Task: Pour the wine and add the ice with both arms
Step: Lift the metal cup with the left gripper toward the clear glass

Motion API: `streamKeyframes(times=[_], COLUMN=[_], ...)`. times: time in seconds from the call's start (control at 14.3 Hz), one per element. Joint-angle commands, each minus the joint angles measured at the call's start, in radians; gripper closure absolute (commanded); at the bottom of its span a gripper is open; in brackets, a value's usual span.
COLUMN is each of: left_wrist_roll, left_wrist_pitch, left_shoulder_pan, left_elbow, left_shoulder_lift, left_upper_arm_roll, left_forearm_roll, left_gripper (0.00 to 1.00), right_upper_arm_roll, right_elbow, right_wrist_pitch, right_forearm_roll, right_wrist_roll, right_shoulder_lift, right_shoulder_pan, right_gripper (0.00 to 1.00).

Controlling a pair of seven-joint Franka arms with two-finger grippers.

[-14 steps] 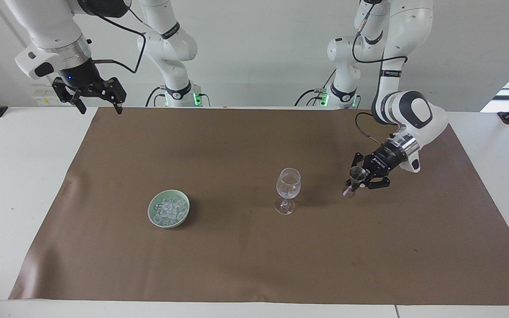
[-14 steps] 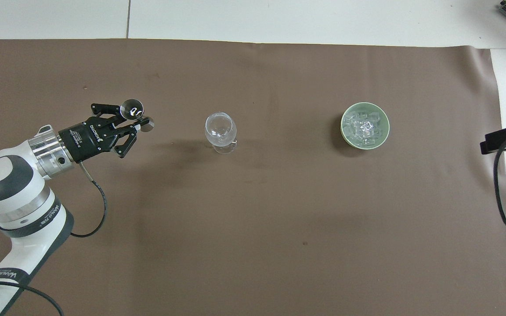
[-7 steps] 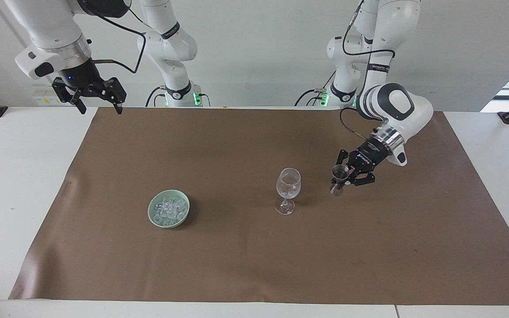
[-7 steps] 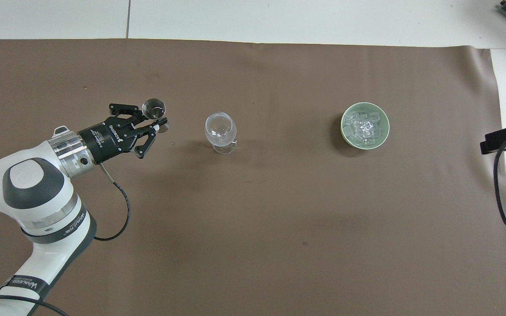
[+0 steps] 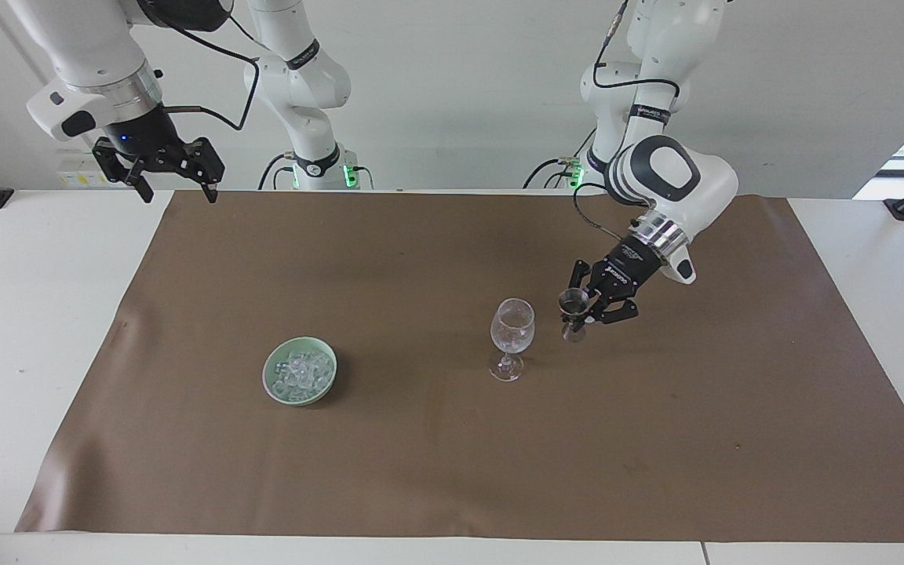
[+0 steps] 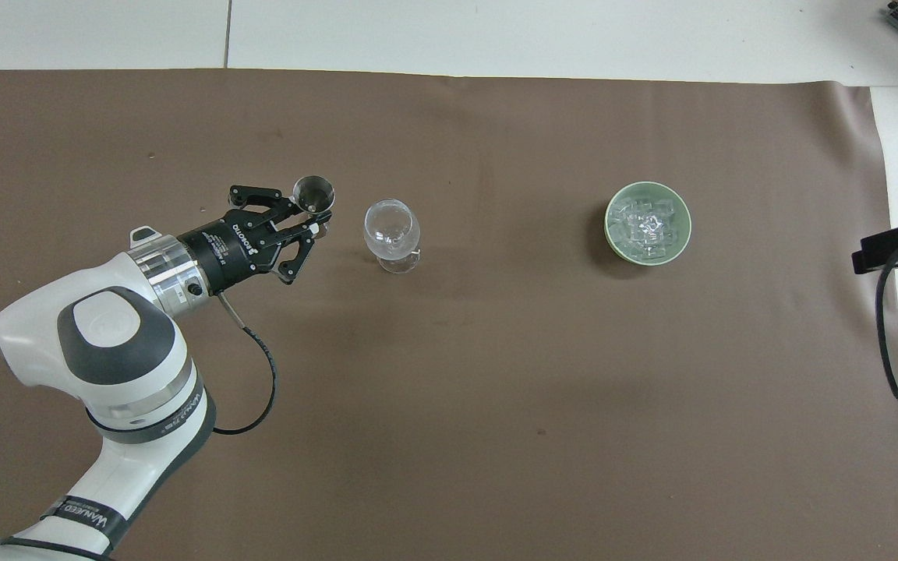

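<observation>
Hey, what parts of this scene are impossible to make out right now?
- Whether the jigger holds any liquid: too small in both views.
- Right gripper: overhead view shows only a dark part at its edge.
- How many chunks of ice lie in the green bowl: clear pieces overlap.

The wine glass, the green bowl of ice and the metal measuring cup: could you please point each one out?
wine glass (image 5: 512,327): facing view, on its bowl.
green bowl (image 6: 681,210): overhead view, on its rim.
metal measuring cup (image 5: 574,299): facing view, on its upper cone.
</observation>
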Motion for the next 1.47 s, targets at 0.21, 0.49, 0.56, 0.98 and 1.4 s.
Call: streamKeyframes(times=[0.21,0.49,0.56,0.98,1.4], left_wrist_roll=[-0.011,-0.010,-0.008,0.001,0.003], left_wrist_pitch=[0.089,0.103,0.108,0.174,0.236], left_shoulder_pan=[-0.056,-0.070,-0.077,-0.110,-0.128], left_elbow=[0.028,0.031,0.038,0.051,0.061], left_shoulder_lift=[0.003,0.005,0.008,0.026,0.033], left_upper_arm_roll=[0.009,0.008,0.006,0.003,0.003], left_forearm_roll=[-0.005,0.050,0.057,0.103,0.151], left_gripper=[1.00,1.00,1.00,1.00,1.00], right_upper_arm_roll=[0.002,0.003,0.003,0.002,0.002], right_elbow=[-0.022,-0.022,-0.022,-0.022,-0.022], right_wrist_pitch=[0.006,0.006,0.006,0.006,0.006], right_forearm_roll=[0.017,0.017,0.017,0.017,0.017], right_wrist_roll=[0.013,0.013,0.013,0.013,0.013], right_shoulder_lift=[-0.019,-0.019,-0.019,-0.019,-0.019], right_shoulder_pan=[-0.003,-0.003,-0.003,-0.003,-0.003], right_gripper=[0.00,0.00,0.00,0.00,0.00])
